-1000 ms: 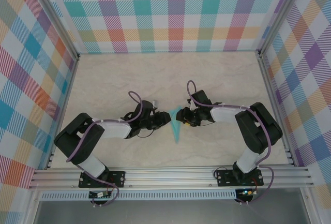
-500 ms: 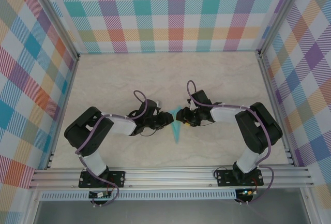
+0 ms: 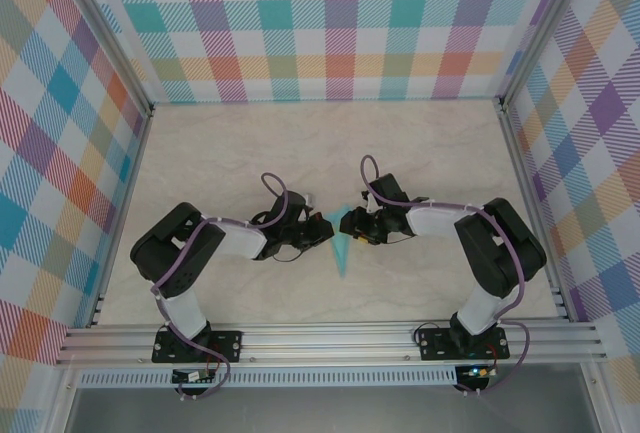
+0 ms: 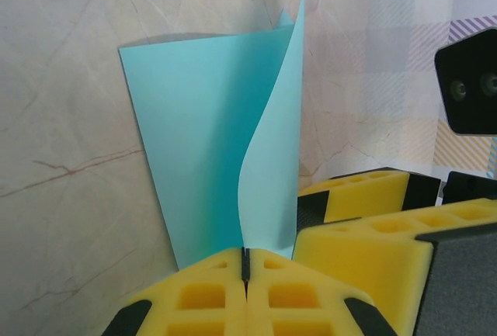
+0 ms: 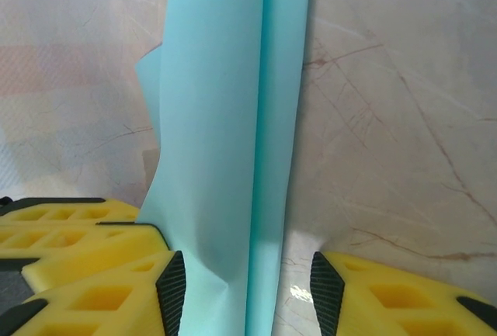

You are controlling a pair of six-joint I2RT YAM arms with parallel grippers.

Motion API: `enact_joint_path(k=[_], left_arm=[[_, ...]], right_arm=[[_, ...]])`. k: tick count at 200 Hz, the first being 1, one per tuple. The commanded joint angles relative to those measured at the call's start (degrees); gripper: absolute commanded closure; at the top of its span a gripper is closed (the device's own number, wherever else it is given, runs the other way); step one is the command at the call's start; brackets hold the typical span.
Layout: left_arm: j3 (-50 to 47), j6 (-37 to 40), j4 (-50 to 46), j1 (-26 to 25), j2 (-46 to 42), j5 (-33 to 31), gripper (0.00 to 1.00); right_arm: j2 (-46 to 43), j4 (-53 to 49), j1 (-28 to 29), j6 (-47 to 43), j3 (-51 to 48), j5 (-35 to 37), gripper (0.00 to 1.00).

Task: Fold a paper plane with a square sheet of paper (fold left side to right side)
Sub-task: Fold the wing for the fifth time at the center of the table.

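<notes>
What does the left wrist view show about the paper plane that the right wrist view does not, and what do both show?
Left wrist view: one flap of the paper plane stands up, curved, pinched between the shut left fingers. Right wrist view: a long straight fold line along the plane, lying between the open right fingers. Both: turquoise paper on the marble table.

Left arm [image 3: 235, 243] and right arm [image 3: 435, 218]: black joints, white link covers; purple cable [image 3: 270, 188] looped along each; end effector fingers [image 4: 217, 297] yellow, pocketed, black-edged; black rectangular base plates [image 3: 197, 345].
</notes>
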Motion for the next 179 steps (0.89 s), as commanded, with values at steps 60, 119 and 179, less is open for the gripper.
enact_joint_path(k=[60, 119, 179], left_arm=[[3.62, 5.41, -1.79, 1.59, 2.97, 1.42, 1.00], [4.88, 6.65, -2.89, 1.68, 4.42, 1.62, 1.00], [5.83, 7.40, -3.45, 1.67, 6.18, 1.71, 1.00]], right_arm=[[-10.50, -9.73, 0.44, -4.42, -0.23, 9.25, 0.43], [-12.80, -8.76, -0.82, -4.06, -1.13, 6.24, 0.53], [-11.16, -2.04, -2.31, -2.11, -1.67, -0.22, 0.65]])
